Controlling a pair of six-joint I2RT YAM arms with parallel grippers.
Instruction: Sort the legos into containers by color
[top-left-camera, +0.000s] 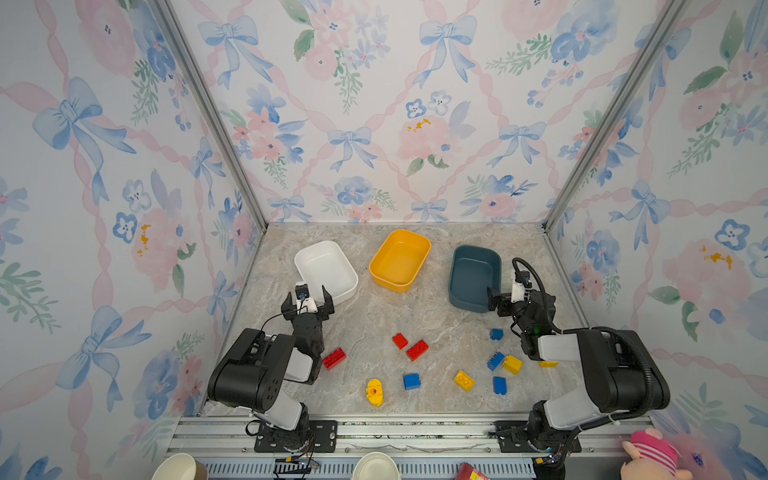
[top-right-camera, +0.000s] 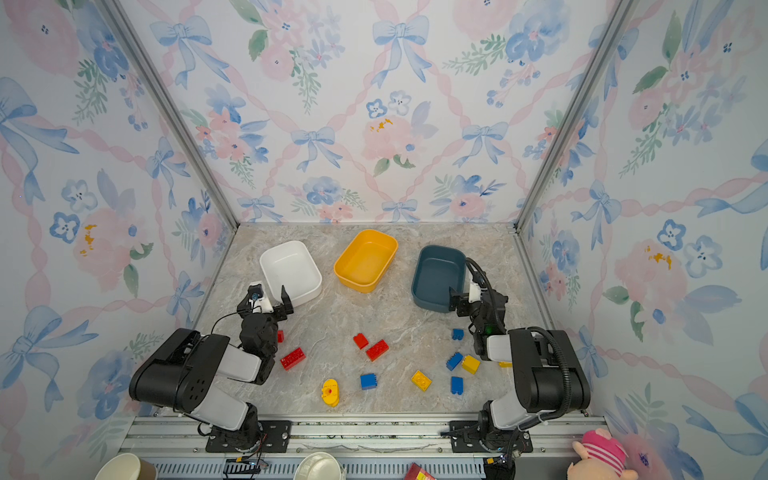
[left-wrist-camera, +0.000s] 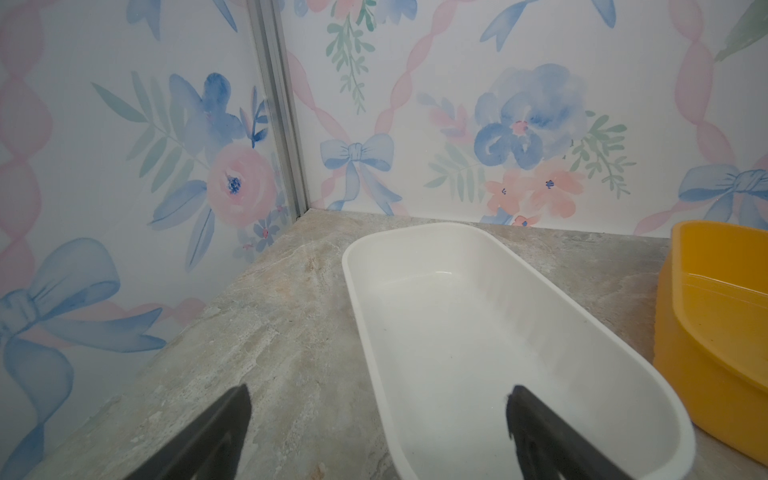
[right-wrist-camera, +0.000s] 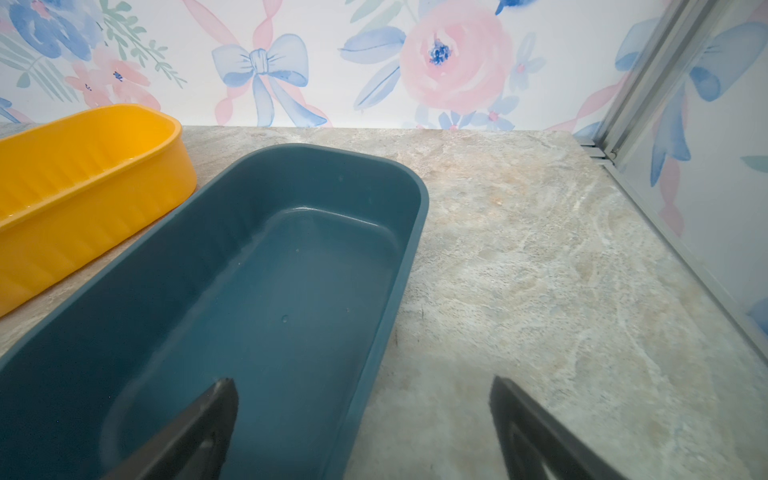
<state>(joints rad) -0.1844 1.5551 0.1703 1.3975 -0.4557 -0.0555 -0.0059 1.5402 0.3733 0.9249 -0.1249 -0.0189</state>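
Observation:
Three empty containers stand in a row at the back: white (top-left-camera: 326, 270), yellow-orange (top-left-camera: 400, 259) and teal (top-left-camera: 473, 276). Red legos (top-left-camera: 333, 358) (top-left-camera: 417, 350), blue ones (top-left-camera: 411, 381) (top-left-camera: 495, 360) and yellow ones (top-left-camera: 464, 380), among them a rounded piece with a red dot (top-left-camera: 374, 392), lie scattered over the front of the marble table. My left gripper (top-left-camera: 307, 297) hovers open astride the white tub's near rim (left-wrist-camera: 353, 266), holding nothing. My right gripper (top-left-camera: 505, 291) is open and empty too, one finger over the teal tub (right-wrist-camera: 415, 216), the other over bare table.
Floral walls close in the table on three sides. An aluminium rail (top-left-camera: 415, 432) runs along the front with both arm bases on it. Beyond it stand two paper cups (top-left-camera: 180, 467) (top-left-camera: 376, 465), a red packet (top-left-camera: 471, 471) and a pink plush toy (top-left-camera: 650, 455).

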